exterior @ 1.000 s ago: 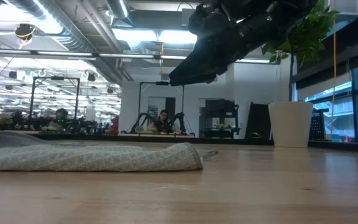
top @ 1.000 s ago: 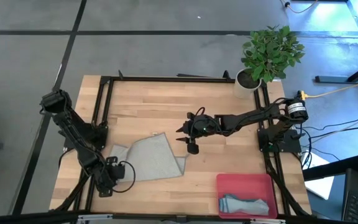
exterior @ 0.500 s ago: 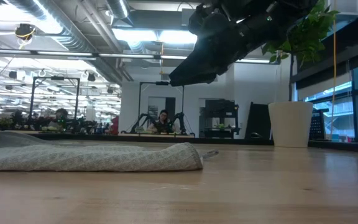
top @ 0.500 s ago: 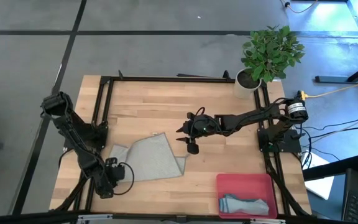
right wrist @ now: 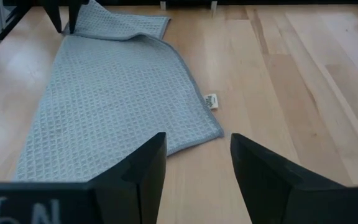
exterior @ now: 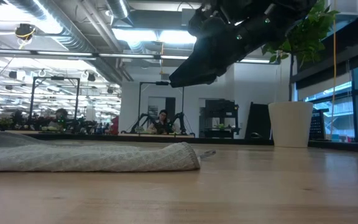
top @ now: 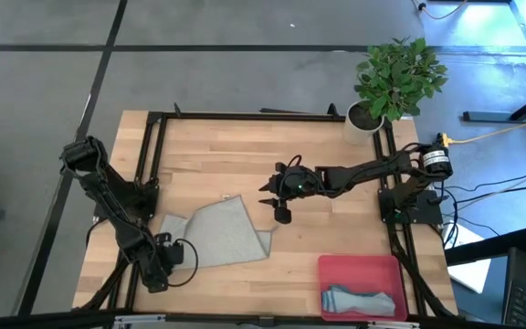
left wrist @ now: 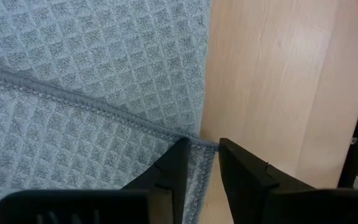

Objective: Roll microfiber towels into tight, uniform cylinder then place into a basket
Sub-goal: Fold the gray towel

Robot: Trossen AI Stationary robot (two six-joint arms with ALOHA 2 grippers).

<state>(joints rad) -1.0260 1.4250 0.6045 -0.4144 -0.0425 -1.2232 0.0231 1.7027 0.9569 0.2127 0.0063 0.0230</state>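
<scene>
Since the earlier frame the near edge of the grey-green towel (top: 219,234) is being drawn slightly toward the left side of the desk (top: 245,155), its folded end in the low view now lying a little farther left, while the right arm is being kept almost where it was. The left pincer (top: 157,269) is being held low at the towel's corner near the desk's front left, and in the left wrist view its two dark fingers (left wrist: 174,167) are being brought close together over the towel's stitched hem, with only a narrow gap between them; whether the cloth is actually being pinched cannot be told. The towel is being left spread flat on the wood, left of centre, with one corner folded over at the left pincer's side and a small white tag (right wrist: 211,100) lying just beside its edge. The right pincer (top: 278,205) is being held above the middle of the desk, clear of the cloth, its fingers (right wrist: 143,163) being kept apart with nothing between them. The pink basket (top: 336,269) is being left at the front right of the desk, well apart from the grey-green towel, and the teal-blue towel (top: 360,300) is lying inside it as a loose roll. A potted plant (top: 393,77) is standing at the desk's far right corner.
</scene>
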